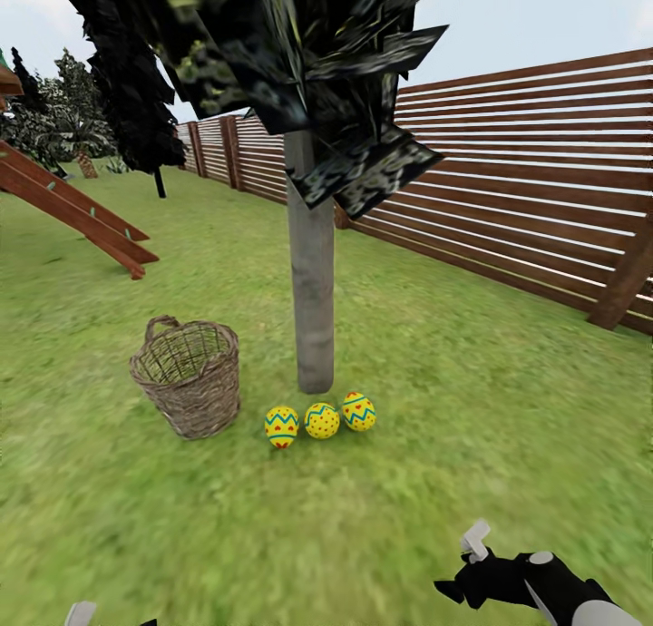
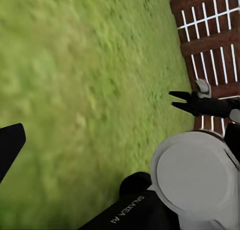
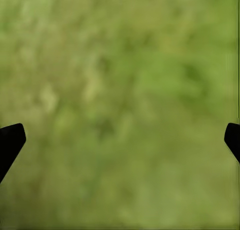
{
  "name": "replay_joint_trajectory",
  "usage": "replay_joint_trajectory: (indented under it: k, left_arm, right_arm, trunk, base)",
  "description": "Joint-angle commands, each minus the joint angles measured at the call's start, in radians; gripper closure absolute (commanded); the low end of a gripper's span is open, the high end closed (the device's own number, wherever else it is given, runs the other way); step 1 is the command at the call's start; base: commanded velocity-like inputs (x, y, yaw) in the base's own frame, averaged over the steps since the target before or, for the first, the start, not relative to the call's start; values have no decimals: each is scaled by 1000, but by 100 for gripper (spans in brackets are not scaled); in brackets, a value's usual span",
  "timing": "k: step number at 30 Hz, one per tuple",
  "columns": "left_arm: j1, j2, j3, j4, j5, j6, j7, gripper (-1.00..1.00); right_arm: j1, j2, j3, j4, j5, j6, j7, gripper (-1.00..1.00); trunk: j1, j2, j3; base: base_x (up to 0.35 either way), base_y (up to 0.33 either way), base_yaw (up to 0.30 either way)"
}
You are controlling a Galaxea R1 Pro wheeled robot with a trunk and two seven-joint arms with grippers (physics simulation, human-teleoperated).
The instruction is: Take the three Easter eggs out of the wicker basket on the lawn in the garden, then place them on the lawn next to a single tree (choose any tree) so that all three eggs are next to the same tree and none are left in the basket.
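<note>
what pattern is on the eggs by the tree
Yellow eggs with blue zigzag bands and small red marks, clearest in the head view.

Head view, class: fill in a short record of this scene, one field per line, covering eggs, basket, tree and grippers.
eggs: three Easter eggs in a row on the lawn, at the tree's foot
basket: wicker basket upright, looks empty, beside the eggs
tree: pale trunk, dark leaves above
right gripper: open, empty, over grass
left gripper: state unclear
</note>
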Motion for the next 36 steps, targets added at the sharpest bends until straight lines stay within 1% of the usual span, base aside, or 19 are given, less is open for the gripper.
replay_joint_trajectory:
  k: [1,10,15,17,19,21,29,32,36]
  left_arm:
    - [-1,1,-7,0,10,11,-2,-100]
    - [-1,-5,-7,3,10,14,0,-100]
    - [-1,-11,-9,4,9,16,5,-100]
    - [-1,-13,-10,3,8,17,6,-100]
    - [-1,-23,-11,2,7,17,6,-100]
    - [-1,-32,-11,3,6,17,6,-100]
    - [-1,-37,-11,6,8,19,6,-100]
    - [-1,-50,-12,6,6,19,11,-100]
    - [-2,-58,-13,4,4,19,28,-100]
  right_arm:
    - [0,0,-8,0,10,-4,4,-100]
    - [-1,-2,-10,0,5,-5,-2,-100]
    - [0,-2,-9,1,11,-5,-6,-100]
    - [0,-7,-8,3,12,-4,-9,-100]
    - [0,-17,-9,9,10,-3,-9,-100]
    - [0,-21,-9,15,7,-1,-12,-100]
    - [2,-17,-9,28,6,-3,-28,-100]
    - [4,-17,-9,29,6,-3,-28,-100]
    - [6,-21,-10,28,5,-3,-27,-100]
  trunk:
    - [-1,0,3]
    - [-5,2,38]
    - [-7,3,57]
    - [-8,4,65]
    - [-9,4,73]
    - [-10,5,80]
    - [-13,6,111]
    - [-15,7,123]
    - [-19,12,138]
  base:
    - [-39,0,0]
    - [-7,0,0]
    - [0,0,0]
    - [0,0,0]
    - [0,0,0]
    - [0,0,0]
    - [0,0,0]
    - [0,0,0]
    - [0,0,0]
